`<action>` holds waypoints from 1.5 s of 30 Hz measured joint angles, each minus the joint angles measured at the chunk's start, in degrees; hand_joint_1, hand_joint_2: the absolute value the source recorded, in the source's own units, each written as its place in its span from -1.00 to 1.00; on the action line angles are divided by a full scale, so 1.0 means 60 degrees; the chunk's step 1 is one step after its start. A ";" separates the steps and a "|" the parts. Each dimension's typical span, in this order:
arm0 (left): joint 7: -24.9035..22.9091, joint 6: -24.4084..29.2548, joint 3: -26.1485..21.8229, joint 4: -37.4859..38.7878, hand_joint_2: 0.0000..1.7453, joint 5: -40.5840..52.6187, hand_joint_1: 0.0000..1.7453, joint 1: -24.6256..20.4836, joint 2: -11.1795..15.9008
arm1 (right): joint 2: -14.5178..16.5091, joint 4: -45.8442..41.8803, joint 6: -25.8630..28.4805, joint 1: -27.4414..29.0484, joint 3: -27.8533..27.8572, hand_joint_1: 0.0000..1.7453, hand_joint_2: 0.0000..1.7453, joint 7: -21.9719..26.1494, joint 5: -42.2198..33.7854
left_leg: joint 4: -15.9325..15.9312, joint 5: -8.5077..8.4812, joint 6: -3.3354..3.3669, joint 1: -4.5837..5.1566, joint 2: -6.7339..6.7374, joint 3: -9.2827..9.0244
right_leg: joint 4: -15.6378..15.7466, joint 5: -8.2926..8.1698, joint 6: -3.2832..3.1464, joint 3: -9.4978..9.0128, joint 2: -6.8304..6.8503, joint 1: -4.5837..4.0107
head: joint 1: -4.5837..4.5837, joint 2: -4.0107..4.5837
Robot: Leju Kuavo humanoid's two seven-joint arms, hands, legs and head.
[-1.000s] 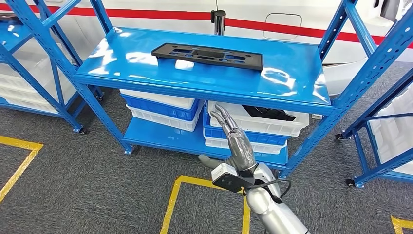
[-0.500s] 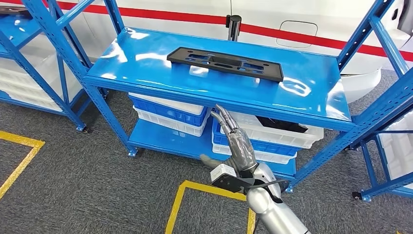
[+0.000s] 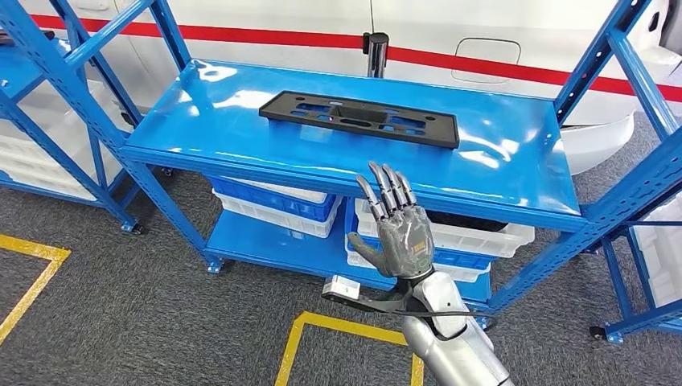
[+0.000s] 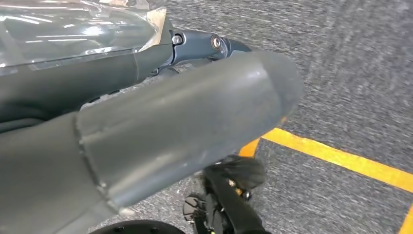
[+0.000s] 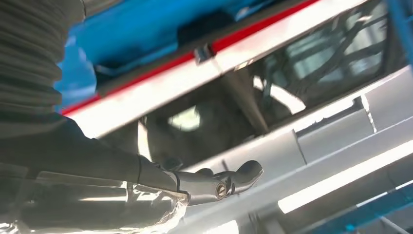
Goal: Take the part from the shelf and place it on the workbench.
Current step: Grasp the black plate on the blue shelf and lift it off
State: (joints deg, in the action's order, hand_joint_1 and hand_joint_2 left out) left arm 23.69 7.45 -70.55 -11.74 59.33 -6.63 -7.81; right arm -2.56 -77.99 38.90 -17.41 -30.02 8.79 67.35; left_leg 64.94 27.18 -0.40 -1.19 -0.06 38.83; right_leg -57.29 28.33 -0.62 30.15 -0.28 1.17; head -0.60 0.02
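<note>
Blue metal shelf (image 3: 241,137) spans most of the head view, glossy top board, slotted uprights at the corners. White vehicle body (image 3: 281,16) with a red stripe runs behind it. Grey carpet floor (image 3: 121,322) with yellow tape lines (image 3: 318,323) below. Second blue rack (image 3: 32,88) at far left, third rack (image 3: 643,225) at far right, both with white bins. On the lower board of the main shelf: stacked blue and white crates (image 3: 273,201) on the left side, another stack (image 3: 450,241) on the right side with something dark in the top one. Black part (image 3: 359,118), long flat plate with cut-outs, lies flat on the top board, toward the back and about centre, untouched. Dark post (image 3: 375,50) stands just behind the shelf.

Right hand (image 3: 400,233) raised in front of the shelf's front edge, below and a bit right of the part, well apart from it; fingers (image 3: 384,186) straight, spread, pointing up, holding nothing. Silver forearm (image 3: 450,346) rises from the bottom edge, black cable looped at the wrist. In the right wrist view, right hand (image 5: 122,180) shows an extended finger against the blurred vehicle.

Left hand (image 4: 146,117) in the left wrist view hangs over carpet and a yellow line; thick grey thumb close up, fingers mostly hidden, cannot tell if spread or curled.
</note>
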 joint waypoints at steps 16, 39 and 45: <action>-0.0188 -0.0036 0.0102 0.0006 -1.00 0.0171 -1.00 -0.0009 -0.0047 | 0.0041 -0.0003 0.0053 0.0270 0.0320 -1.00 1.00 -0.0992 0.1121 | -0.1315 -0.0004 0.0621 0.0273 -0.0140 -0.1330 | -0.0921 -0.0126 0.0519 0.1106 0.0026 -0.0149 | 0.0024 0.0000; -0.0270 -0.0025 0.0109 0.0031 -1.00 0.0282 -1.00 0.0028 -0.0087 | 0.0183 0.0179 0.0000 0.0230 0.0326 -1.00 1.00 -0.1449 0.1759 | -0.1230 -0.0375 0.0445 0.0059 -0.0019 -0.0821 | -0.0560 0.0479 0.0399 0.0115 0.0034 -0.0079 | -0.0104 -0.0001; -0.0272 -0.0021 0.0109 0.0029 -1.00 0.0282 -1.00 0.0021 -0.0086 | 0.0183 0.0189 0.0001 0.0220 0.0326 -1.00 1.00 -0.1462 0.1773 | -0.1232 -0.0335 0.0510 0.0078 -0.0018 -0.0864 | -0.1159 0.0716 0.0328 0.0416 0.0038 -0.0072 | -0.0086 0.0000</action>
State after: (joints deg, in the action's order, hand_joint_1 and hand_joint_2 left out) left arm 22.05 7.32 -69.90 -11.56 61.02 -6.51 -8.33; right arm -1.46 -76.85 38.91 -16.10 -28.06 0.02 77.99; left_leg 57.55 25.16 2.66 -0.72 -0.17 33.64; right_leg -64.24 32.63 1.35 32.64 -0.06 0.73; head -1.11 0.02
